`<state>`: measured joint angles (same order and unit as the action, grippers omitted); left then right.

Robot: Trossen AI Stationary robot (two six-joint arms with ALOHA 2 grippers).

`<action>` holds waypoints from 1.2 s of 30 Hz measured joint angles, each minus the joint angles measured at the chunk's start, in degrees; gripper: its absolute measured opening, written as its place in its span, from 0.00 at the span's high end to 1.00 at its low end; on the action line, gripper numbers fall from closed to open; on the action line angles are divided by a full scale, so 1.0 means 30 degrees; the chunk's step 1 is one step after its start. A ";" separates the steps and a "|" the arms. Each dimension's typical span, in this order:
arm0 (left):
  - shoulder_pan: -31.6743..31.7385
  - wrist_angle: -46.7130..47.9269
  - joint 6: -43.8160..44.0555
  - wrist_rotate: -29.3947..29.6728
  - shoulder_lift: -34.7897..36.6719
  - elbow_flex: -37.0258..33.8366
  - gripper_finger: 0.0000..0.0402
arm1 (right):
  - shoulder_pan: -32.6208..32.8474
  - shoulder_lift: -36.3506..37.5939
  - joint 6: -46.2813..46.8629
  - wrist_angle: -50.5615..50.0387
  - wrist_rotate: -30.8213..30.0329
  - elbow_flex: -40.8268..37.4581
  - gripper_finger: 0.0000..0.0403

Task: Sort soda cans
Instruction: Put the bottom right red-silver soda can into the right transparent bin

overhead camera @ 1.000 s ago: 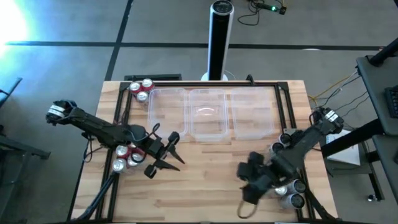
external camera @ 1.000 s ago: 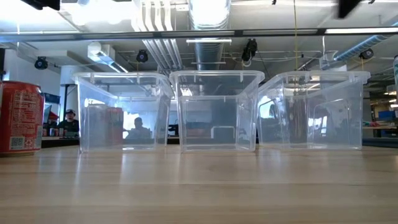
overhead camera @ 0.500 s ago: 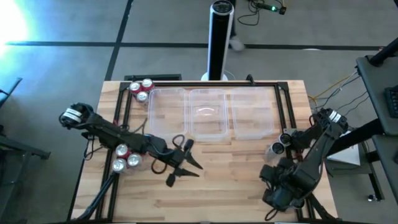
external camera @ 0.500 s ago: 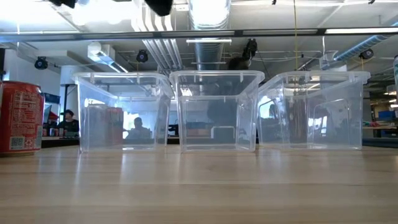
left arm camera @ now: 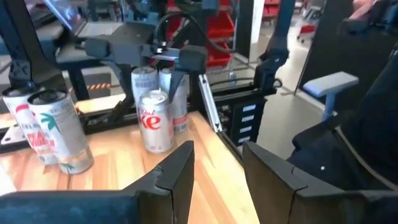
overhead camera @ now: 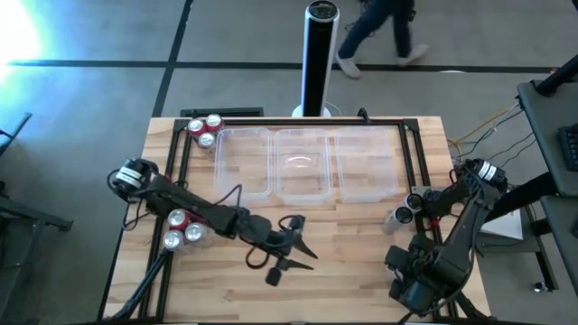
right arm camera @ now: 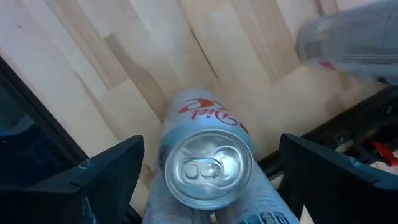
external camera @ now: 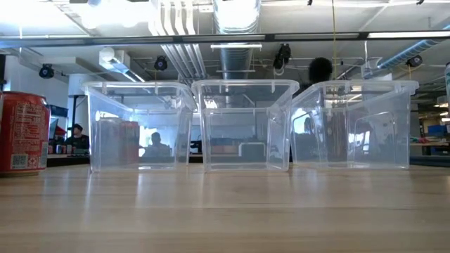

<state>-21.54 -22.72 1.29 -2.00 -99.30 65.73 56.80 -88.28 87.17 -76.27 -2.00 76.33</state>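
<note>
Two parted grippers: right gripper [right arm camera: 208,186] straddling a silver can [right arm camera: 207,158], left gripper [overhead camera: 296,250] mid-table.

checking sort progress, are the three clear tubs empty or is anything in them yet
Empty. The high view shows bare floors in all three clear tubs; the low view shows no can inside.

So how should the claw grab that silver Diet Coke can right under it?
Around the round body of the silver can, just under the rim, coming straight down. It stands upright, silver top facing the open right claw, whose fingers already sit either side.
</note>
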 joint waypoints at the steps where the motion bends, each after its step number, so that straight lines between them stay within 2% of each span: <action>1: -0.0007 0.0417 0.0119 0.0000 -0.0229 0.0363 0.70 | 0.0000 0.0023 0.0046 0.0536 0.0046 -0.0319 0.08; 9: -0.0388 0.3254 0.0185 0.0000 -0.1688 0.3039 0.70 | 0.0027 0.0202 0.0251 0.1670 0.0948 -0.2286 0.08; 16: -0.0838 0.3601 -0.0674 0.0098 -0.1553 0.2978 0.70 | 0.0073 0.0214 -0.0070 0.4341 0.1958 -0.3822 0.10; 19: -0.0876 0.3588 -0.0695 0.0728 -0.1382 0.2794 0.70 | 0.0073 0.0192 -0.0369 0.5122 0.2131 -0.4408 0.14; 24: -0.0823 0.3641 -0.0695 0.1049 -0.1351 0.2754 0.70 | 0.0066 0.0256 -0.0588 0.5311 0.2245 -0.4837 0.26; 29: -0.0936 0.5228 0.0140 0.1206 -0.0935 0.2357 0.70 | -0.0297 0.0209 -0.2335 0.4693 0.2245 -0.3694 0.27; 36: -0.1232 0.3607 0.0347 0.4035 0.0907 0.0281 0.70 | -0.1786 0.0270 -0.6693 0.2339 -0.0140 -0.0062 0.27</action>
<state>-25.24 -11.90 2.33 10.11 -96.58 66.58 51.44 -87.47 67.09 -69.25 -2.42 76.14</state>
